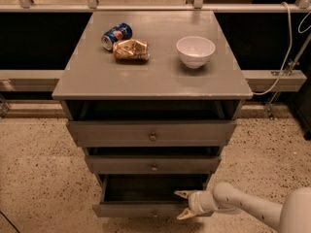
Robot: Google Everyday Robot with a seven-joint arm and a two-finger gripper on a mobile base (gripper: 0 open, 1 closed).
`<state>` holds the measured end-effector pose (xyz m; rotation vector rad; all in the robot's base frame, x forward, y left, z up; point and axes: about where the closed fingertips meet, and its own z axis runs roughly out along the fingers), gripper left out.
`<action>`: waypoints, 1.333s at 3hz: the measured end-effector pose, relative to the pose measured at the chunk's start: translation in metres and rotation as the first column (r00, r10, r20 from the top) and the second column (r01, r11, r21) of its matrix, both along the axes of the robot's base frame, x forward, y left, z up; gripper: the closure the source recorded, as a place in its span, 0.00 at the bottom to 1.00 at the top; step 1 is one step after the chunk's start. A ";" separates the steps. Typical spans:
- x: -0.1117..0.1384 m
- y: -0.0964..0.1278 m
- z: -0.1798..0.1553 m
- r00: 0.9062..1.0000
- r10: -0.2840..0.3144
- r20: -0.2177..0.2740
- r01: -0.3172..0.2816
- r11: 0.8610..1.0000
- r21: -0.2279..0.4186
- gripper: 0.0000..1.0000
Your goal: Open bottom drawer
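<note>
The bottom drawer (131,210) of the grey three-drawer cabinet (150,81) is pulled out, and its dark interior shows. Its small round knob (155,212) is in the middle of the front. My gripper (184,204) comes in from the lower right, at the right part of this drawer's front. One fingertip (181,194) is over the dark interior. The other lies in front of the drawer front, so the jaws straddle its top edge, spread apart. The middle drawer (153,165) and the top drawer (151,134) also stand slightly out.
On the cabinet top lie a blue can (116,35) on its side, a crumpled brown bag (131,50) and a white bowl (195,51). A speckled floor (39,178) surrounds the cabinet. A white cable (286,47) hangs at the right, and a dark wall with a rail runs behind.
</note>
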<state>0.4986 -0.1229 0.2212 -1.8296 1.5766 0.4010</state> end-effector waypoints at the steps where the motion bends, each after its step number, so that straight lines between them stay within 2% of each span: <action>1: 0.010 0.002 -0.032 0.997 -0.006 -0.078 0.005 1.000 -0.011 0.30; 2: 0.004 0.003 -0.058 0.988 0.009 -0.153 -0.014 0.999 -0.032 0.31; 3: -0.020 -0.008 -0.070 0.977 0.026 -0.211 -0.040 0.997 -0.064 0.32; 4: -0.051 -0.017 -0.068 0.968 0.042 -0.248 -0.064 0.995 -0.078 0.32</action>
